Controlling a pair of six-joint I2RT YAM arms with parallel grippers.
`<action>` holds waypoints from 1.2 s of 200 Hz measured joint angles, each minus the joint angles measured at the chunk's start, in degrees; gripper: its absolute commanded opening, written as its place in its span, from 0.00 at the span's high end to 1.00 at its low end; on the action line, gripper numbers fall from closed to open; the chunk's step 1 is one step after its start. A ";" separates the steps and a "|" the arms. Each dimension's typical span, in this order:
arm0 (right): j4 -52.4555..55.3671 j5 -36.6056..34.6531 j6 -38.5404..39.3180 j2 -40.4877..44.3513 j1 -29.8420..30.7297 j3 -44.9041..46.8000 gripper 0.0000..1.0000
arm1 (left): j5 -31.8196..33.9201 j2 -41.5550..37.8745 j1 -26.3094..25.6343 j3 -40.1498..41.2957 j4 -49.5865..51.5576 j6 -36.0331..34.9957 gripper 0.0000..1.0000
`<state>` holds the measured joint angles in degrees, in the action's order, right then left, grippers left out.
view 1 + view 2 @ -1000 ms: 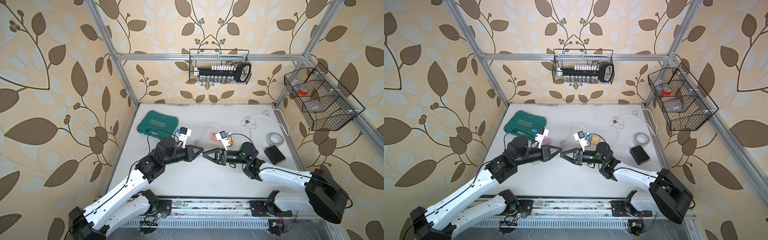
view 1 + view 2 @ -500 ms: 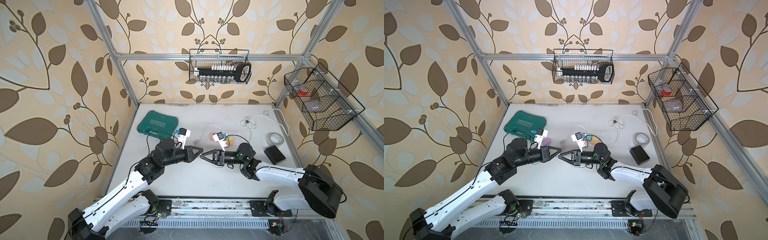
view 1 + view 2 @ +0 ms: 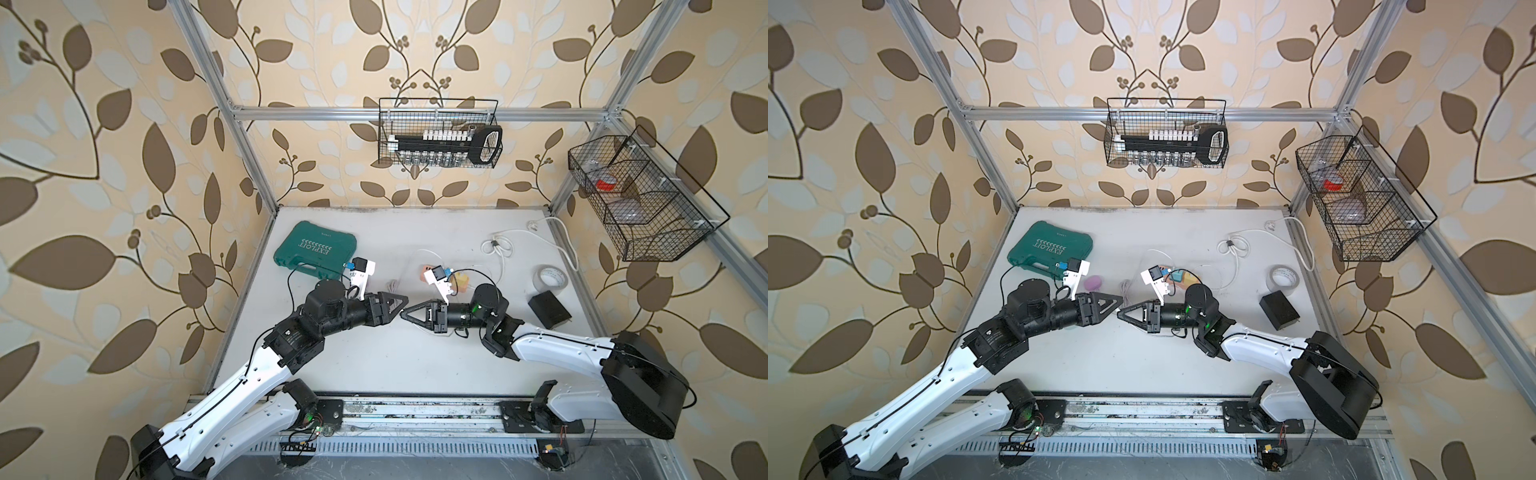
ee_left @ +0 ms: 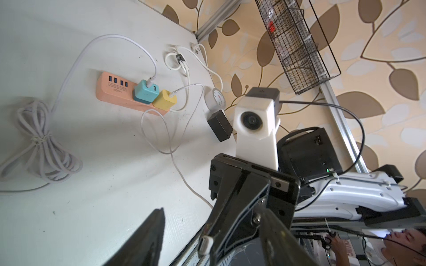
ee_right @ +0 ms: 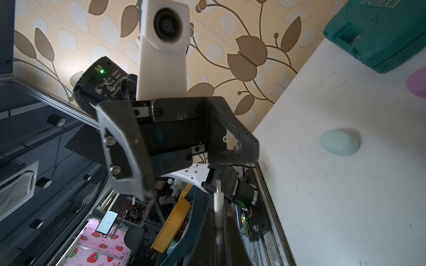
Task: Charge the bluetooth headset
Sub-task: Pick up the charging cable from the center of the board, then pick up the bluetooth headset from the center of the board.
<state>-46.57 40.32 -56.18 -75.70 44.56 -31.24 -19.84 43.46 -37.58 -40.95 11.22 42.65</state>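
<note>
Jaws of the right arm [image 3: 557, 345] are clamped on the plug [image 5: 217, 200] of a thin white cable [image 4: 170, 147], right at their tips, above the middle of the surface [image 3: 374, 365]. The plug is a short white stick. Its long axis runs on in line with the right jaws, roughly level with the surface, and its free end points at the left arm [image 3: 266, 365]. That arm's jaws stand wide apart and hold nothing, and the plug's end sits in the gap between them. In both top views the two sets of jaws meet nearly tip to tip. The cable trails from behind the right jaws over the surface toward a peach strip [image 4: 115, 92], where a teal charger [image 4: 145, 92] and a yellow charger [image 4: 164, 102] sit side by side, each with a white lead in it. A mint case [image 5: 339, 142], oval, lies flat on the surface; only the right wrist view shows it, and which way its port faces cannot be told. A purple case [image 3: 1093, 282] lies farther back, just beside a green toolbox [image 3: 316, 249]. Which case holds the headset cannot be told. A tape roll [image 3: 549, 277] and a black box [image 3: 548, 309] lie near each other on the right arm's side.
</note>
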 measured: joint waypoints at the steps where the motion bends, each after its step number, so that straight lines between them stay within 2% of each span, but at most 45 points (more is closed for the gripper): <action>1: 0.46 0.00 0.22 0.11 0.00 0.00 0.92 | 0.26 -0.17 0.00 0.00 0.26 0.00 0.16; 22: 6.82 -0.04 3.78 2.40 -0.31 -0.04 0.92 | 5.68 -2.75 0.00 -0.61 5.77 1.07 0.09; 46: 13.44 -0.22 7.82 4.74 -0.83 -0.35 0.92 | 13.92 -3.52 0.02 -3.82 15.52 2.25 0.08; 72: 19.17 -0.31 11.37 6.45 -1.20 -1.07 0.92 | 22.12 0.13 0.04 -9.64 27.41 4.28 0.03; 94: 22.45 -0.50 13.46 6.97 -1.22 -1.62 0.92 | 26.27 4.85 0.76 -11.89 34.88 6.14 0.01; 126: 24.70 -0.52 14.95 7.02 -1.22 -1.62 0.92 | 26.43 10.73 6.82 -11.85 41.07 7.10 0.01; 158: 25.03 -0.74 15.41 7.32 -1.22 -1.62 0.92 | 22.86 12.74 14.12 -7.96 40.06 8.35 0.01; 195: 24.96 -0.90 15.54 7.82 -1.22 -1.60 0.92 | 17.55 15.98 14.78 -0.94 33.99 11.45 0.01; 240: 24.92 -0.92 15.52 8.15 -1.22 -0.94 0.92 | 15.76 21.09 15.21 0.33 26.34 13.11 0.01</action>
<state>-21.65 39.40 -40.66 -67.55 43.33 -32.18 -4.08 64.55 -22.37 -40.62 37.56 55.77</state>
